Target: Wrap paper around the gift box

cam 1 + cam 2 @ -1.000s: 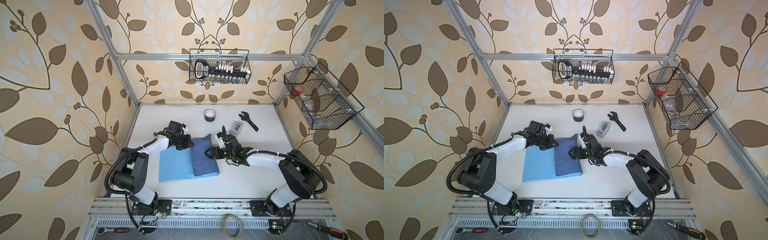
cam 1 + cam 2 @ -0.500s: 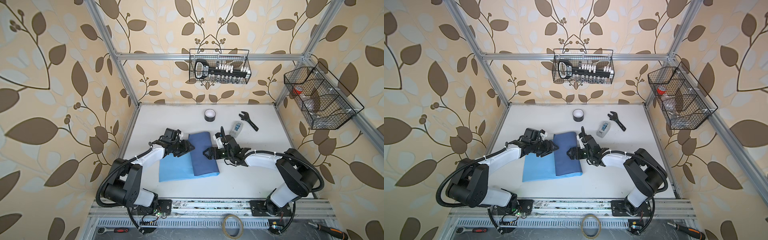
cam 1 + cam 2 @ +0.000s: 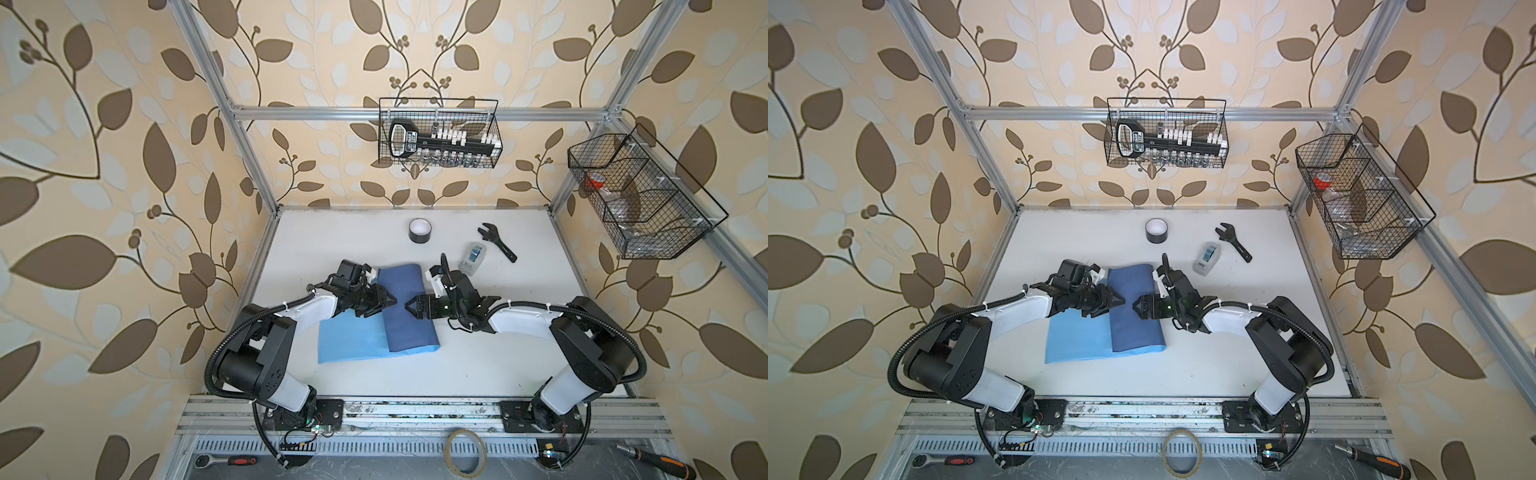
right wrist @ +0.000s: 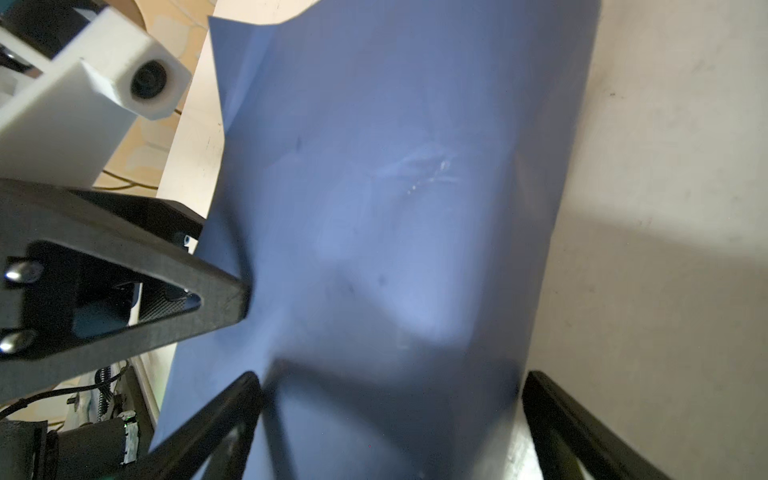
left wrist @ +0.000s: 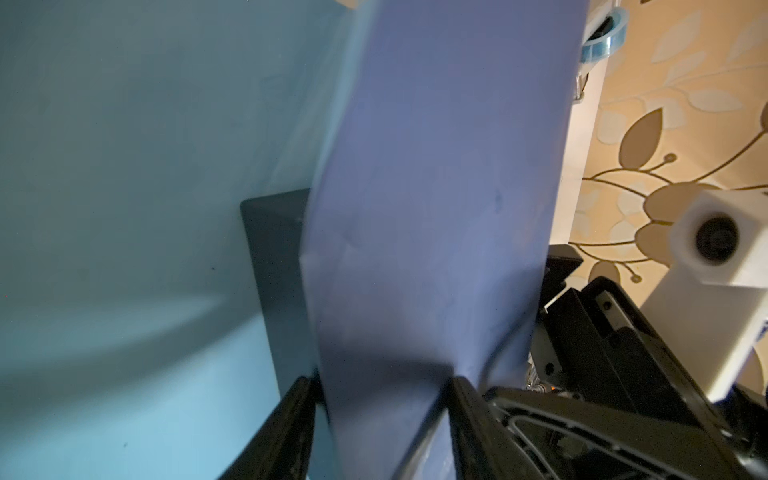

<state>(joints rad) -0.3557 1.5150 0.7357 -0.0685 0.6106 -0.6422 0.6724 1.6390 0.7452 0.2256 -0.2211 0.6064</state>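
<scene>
Centrally paper (image 3: 353, 340); white tabletop (image 3: 498, 365), leafy walls (image 3: 104, 166).

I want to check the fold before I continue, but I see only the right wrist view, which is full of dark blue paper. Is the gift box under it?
Observer: Yes. In the left wrist view a dark corner of the gift box sticks out from under the dark blue flap of the paper.
Operator: Is the whole sheet folded over?
Observer: No. In both top views a light blue part lies uncovered on the table, on the left arm's side of the flap.
Operator: Is there tape on the table?
Observer: Yes, a black tape roll lies near the back edge, away from the paper.
</scene>
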